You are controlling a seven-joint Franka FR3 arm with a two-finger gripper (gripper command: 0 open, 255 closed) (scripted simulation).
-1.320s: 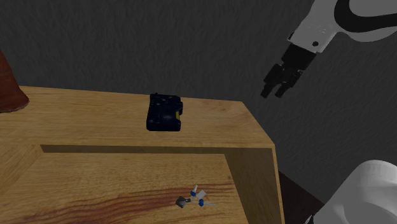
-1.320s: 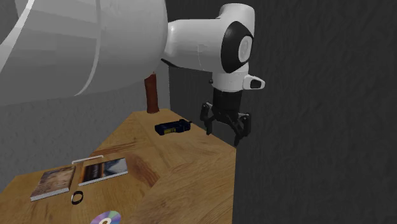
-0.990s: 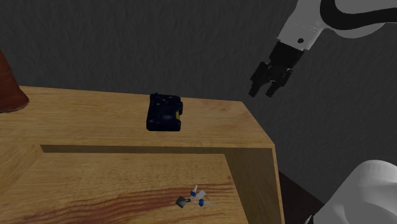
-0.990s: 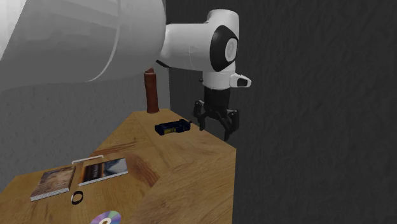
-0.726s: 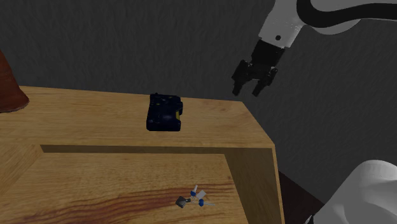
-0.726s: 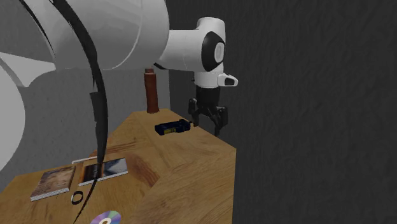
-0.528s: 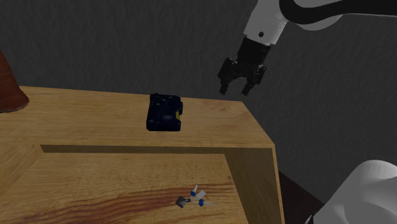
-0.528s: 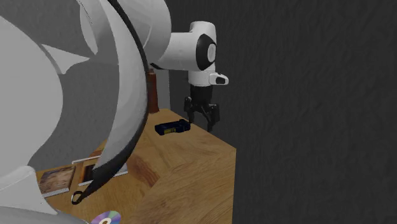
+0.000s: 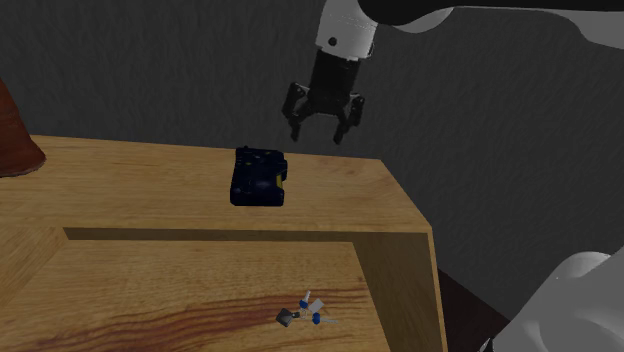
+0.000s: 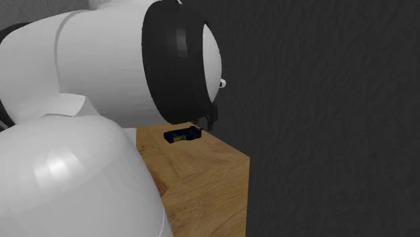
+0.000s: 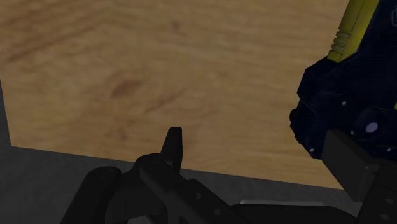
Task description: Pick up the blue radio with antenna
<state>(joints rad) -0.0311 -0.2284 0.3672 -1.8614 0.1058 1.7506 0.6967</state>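
Observation:
The radio (image 9: 258,177) is a dark blue block with a yellow patch, lying flat near the far edge of the wooden table (image 9: 360,200). My gripper (image 9: 317,136) hangs open above that far edge. It is a little to the shoulder view's right of the radio and touches nothing. In the wrist view the radio (image 11: 356,95) lies just beyond one black finger (image 11: 347,159), and the other finger (image 11: 172,147) stands well apart over bare wood. In the second exterior view the radio (image 10: 182,135) sits on the table behind the arm's big white links.
A reddish-brown object (image 9: 15,140) stands at the shoulder view's far left. Small blue and white bits (image 9: 308,308) lie on the lower recessed wooden shelf. The table ends in an edge (image 9: 432,270) at the right. A dark grey wall runs behind.
The gripper has swung from beyond the table's right edge toward the shoulder view's left, ending above the far edge beside the radio. It stayed open. The radio has not moved.

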